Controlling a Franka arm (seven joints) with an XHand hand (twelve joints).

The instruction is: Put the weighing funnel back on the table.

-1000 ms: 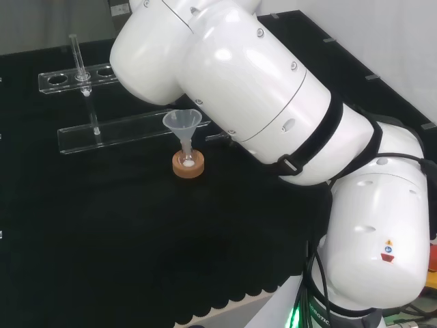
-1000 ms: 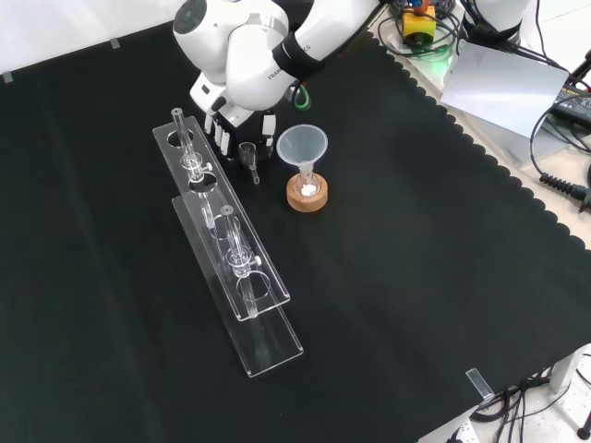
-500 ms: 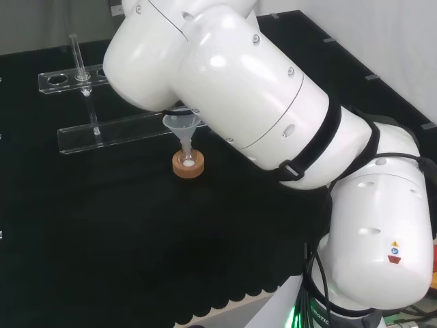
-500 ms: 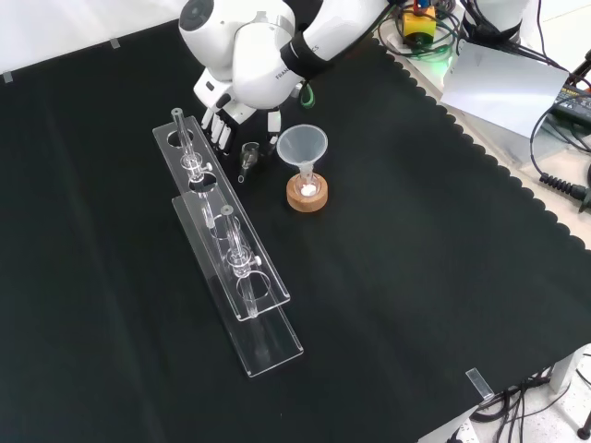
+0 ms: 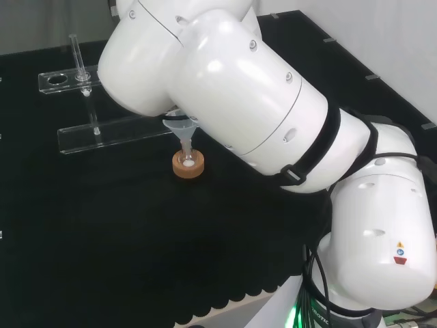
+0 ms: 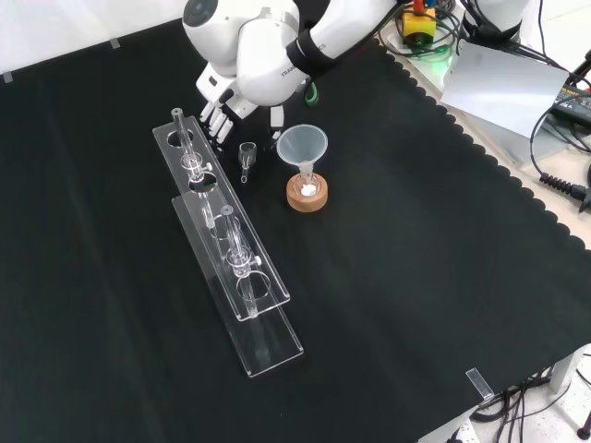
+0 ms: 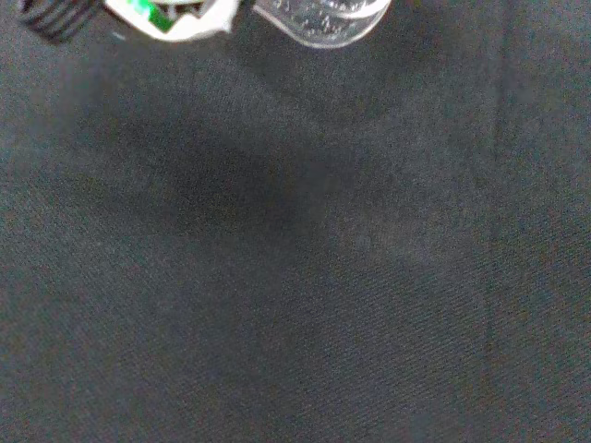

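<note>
In the front view the weighing funnel (image 6: 246, 158), a small clear scoop with a short stem, rests on the black cloth. The hand (image 6: 222, 113) hovers just above and behind it, fingers (image 6: 214, 122) straight and the thumb off to the right, none of them touching the piece. Close under the palm in the wrist view, a curved clear rim of the weighing funnel (image 7: 323, 18) shows beside a blurred white part of the hand (image 7: 175, 14). In the head view the arm's white links cover the hand.
The big funnel (image 6: 302, 148) (image 5: 183, 130) stands in a small flask on a cork ring (image 6: 307, 195) (image 5: 188, 165), right of the weighing funnel in the front view. A clear two-tier rack with glass tubes lies to the left there.
The hand has drawn up and back from the weighing funnel, which has turned a little on the cloth. The arm's links have swung left in the head view.
</note>
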